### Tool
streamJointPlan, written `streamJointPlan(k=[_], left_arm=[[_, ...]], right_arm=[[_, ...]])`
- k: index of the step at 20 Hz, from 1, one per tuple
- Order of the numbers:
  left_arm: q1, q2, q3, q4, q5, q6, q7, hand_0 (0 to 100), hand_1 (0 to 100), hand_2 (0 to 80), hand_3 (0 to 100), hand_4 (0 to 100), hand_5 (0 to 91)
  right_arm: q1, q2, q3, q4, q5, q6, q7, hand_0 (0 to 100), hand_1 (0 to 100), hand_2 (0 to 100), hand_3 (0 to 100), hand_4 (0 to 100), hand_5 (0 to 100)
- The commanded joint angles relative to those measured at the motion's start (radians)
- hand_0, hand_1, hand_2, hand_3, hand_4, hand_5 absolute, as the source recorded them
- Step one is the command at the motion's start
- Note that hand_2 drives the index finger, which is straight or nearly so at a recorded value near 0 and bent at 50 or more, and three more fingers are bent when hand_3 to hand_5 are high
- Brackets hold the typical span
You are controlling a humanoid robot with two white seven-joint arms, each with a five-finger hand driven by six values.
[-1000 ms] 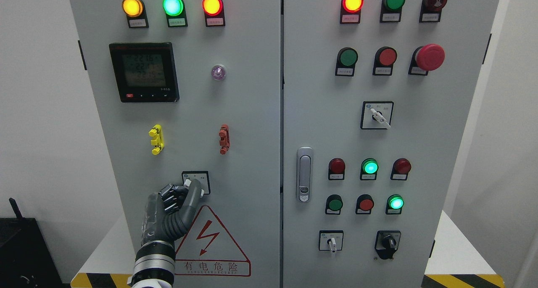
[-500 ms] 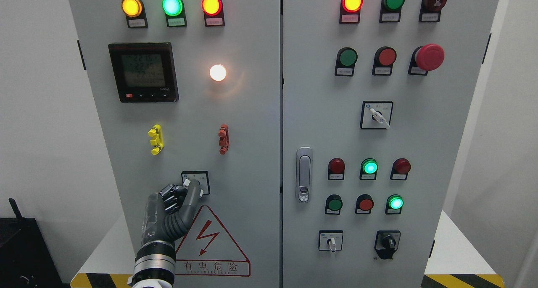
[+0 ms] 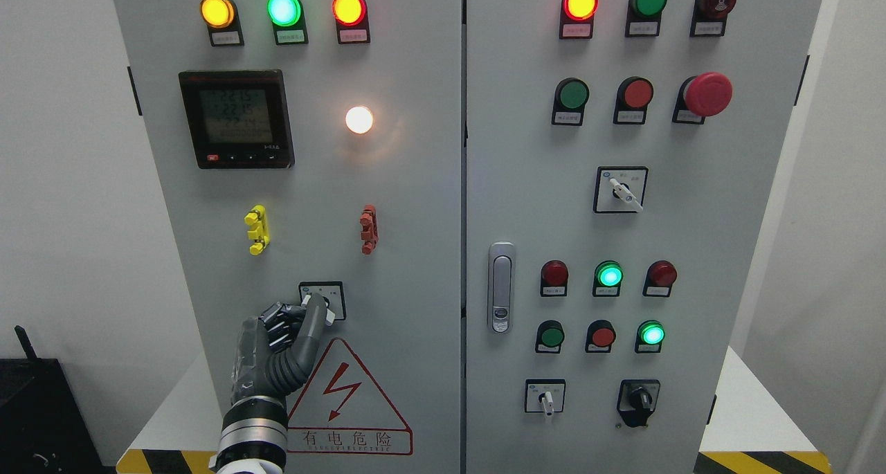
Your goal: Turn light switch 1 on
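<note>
Item: my left hand (image 3: 277, 346), fingers curled on the selector switch (image 3: 322, 301), low on the left cabinet door (image 3: 415, 183). Adjacent: warning triangle (image 3: 346, 398) below, lit white lamp (image 3: 359, 120) above, door handle (image 3: 501, 287) rightward.

We counted two grey cabinet doors, a left door (image 3: 415, 183) and a right door (image 3: 692, 218). On the left door we found three lit indicator lamps in a row, amber (image 3: 217, 11), green (image 3: 284, 8) and red (image 3: 348, 7), plus one glowing white lamp (image 3: 359, 120), one digital meter (image 3: 237, 118), two terminal clips, yellow (image 3: 256, 229) and red (image 3: 368, 229), one selector switch (image 3: 332, 295) and one warning triangle (image 3: 349, 405). On the right door we saw three selector switches, one red mushroom button (image 3: 707, 94) and one door handle (image 3: 501, 286). One robot hand (image 3: 277, 342) showed.
</note>
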Motion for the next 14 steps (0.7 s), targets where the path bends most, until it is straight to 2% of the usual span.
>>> streamJointPlan(k=[1, 8, 14], left_arm=[[0.0, 0.0, 0.018, 0.0, 0.001, 0.004, -0.004, 37, 50, 59.8, 88, 89, 83.5], [0.0, 0.0, 0.018, 0.0, 0.002, 0.004, -0.004, 22, 46, 60.4, 89, 89, 83.6], [0.002, 0.0, 0.018, 0.0, 0.002, 0.004, -0.004, 18, 45, 61.0, 89, 89, 83.7]], right_arm=[[0.0, 0.0, 0.0, 0.0, -0.025, 0.0, 0.001, 0, 0, 0, 0, 0, 0], [0.0, 0.0, 0.0, 0.0, -0.025, 0.0, 0.001, 0, 0, 0, 0, 0, 0], [0.0, 0.0, 0.0, 0.0, -0.025, 0.0, 0.001, 0, 0, 0, 0, 0, 0]])
